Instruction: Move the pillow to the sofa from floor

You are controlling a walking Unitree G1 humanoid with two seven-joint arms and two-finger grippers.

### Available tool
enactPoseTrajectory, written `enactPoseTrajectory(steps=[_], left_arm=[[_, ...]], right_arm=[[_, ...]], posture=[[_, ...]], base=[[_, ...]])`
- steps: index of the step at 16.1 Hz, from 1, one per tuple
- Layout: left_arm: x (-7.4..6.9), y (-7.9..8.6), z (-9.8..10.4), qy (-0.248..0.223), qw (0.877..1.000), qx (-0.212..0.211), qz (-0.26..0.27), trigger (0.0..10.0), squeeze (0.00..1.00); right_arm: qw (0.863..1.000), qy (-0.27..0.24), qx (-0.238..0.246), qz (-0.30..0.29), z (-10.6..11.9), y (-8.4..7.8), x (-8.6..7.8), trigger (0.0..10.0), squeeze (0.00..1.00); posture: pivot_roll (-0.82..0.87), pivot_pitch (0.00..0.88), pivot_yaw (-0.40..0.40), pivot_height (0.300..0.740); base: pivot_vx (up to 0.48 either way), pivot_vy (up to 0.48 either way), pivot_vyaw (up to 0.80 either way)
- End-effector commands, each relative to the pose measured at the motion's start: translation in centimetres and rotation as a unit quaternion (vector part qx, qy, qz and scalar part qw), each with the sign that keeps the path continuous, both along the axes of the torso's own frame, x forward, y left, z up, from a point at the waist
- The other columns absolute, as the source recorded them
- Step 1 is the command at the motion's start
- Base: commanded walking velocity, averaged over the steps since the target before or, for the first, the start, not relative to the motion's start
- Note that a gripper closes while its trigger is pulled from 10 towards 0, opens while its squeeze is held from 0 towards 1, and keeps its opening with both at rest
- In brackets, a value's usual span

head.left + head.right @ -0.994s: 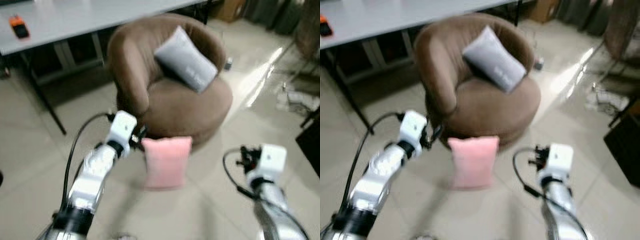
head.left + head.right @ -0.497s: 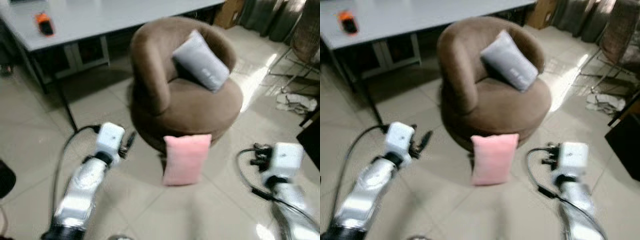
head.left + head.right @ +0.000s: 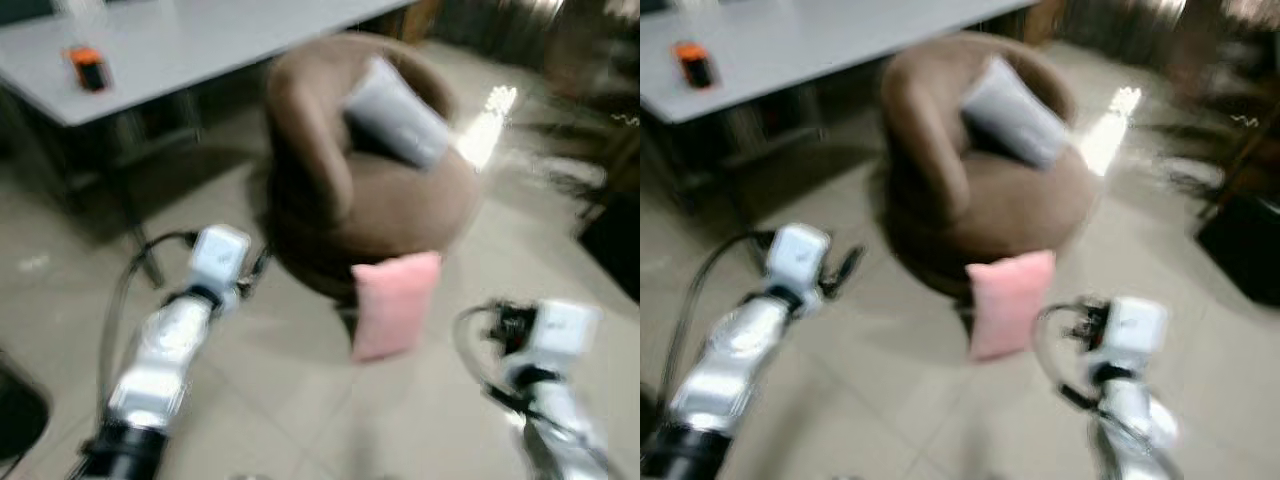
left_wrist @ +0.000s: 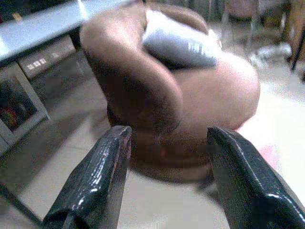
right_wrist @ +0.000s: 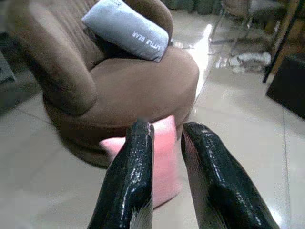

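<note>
A pink pillow (image 3: 395,305) stands upright on the tiled floor, leaning against the front of a round brown sofa chair (image 3: 400,205). A grey pillow (image 3: 395,112) lies against the chair's backrest. My left gripper (image 3: 257,270) hovers left of the pink pillow, apart from it. In the left wrist view its fingers (image 4: 95,186) are spread wide around the view of the sofa chair (image 4: 138,90). My right gripper (image 3: 503,327) hangs to the pillow's right. In the right wrist view a narrow gap separates its fingers (image 5: 138,176), which point at the pink pillow (image 5: 164,157) and hold nothing.
A grey table (image 3: 190,45) with an orange and black object (image 3: 88,68) stands behind the chair, with its legs near my left arm. A dark cabinet (image 3: 1245,250) is at the right. A dark object (image 3: 20,410) sits at the lower left. The picture is blurred.
The whole view has swung and blurred, so the camera moved. My left gripper, close to the pillow's top corner a second ago, is now well apart from it. The pillow stays against the chair.
</note>
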State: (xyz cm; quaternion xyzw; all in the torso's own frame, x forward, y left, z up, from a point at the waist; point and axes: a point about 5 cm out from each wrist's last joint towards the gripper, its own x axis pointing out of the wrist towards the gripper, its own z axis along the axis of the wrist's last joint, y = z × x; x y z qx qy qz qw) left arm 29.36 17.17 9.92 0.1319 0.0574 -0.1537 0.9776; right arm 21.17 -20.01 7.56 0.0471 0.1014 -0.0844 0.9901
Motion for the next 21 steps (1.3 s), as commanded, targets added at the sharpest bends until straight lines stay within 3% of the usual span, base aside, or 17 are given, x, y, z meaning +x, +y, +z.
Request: enactPoseTrajectory(steps=[1,12,15,21], left_arm=[[0.4,-1.9,0.5,-0.009,0.999,-0.006,-0.032,10.0,0.0],[1.0,-2.8,0.9,-0.031,0.998,-0.026,-0.047,10.0,0.0],[1.0,-3.1,1.4,-0.045,0.997,-0.038,-0.059,10.0,0.0],[1.2,-3.4,1.3,-0.047,0.996,-0.031,-0.063,10.0,0.0]], right_arm=[[1.0,-0.003,-0.016,-0.025,0.3,-1.2,-0.3,10.0,0.0],[1.0,-0.004,-0.012,-0.02,0.2,-0.6,0.1,10.0,0.0],[1.0,-0.005,-0.016,-0.015,0.2,-0.3,0.2,10.0,0.0],[1.0,-0.003,-0.025,-0.01,0.1,-0.1,0.4,10.0,0.0]], posture=[[0.04,0.014,-0.035,0.74],[0.04,0.0,-0.036,0.74],[0.04,0.0,-0.036,0.74],[0.04,0.0,-0.036,0.74]], base=[[0.0,0.472,-0.8],[0.0,0.474,-0.8],[0.0,0.0,-0.79],[0.332,0.0,0.0]])
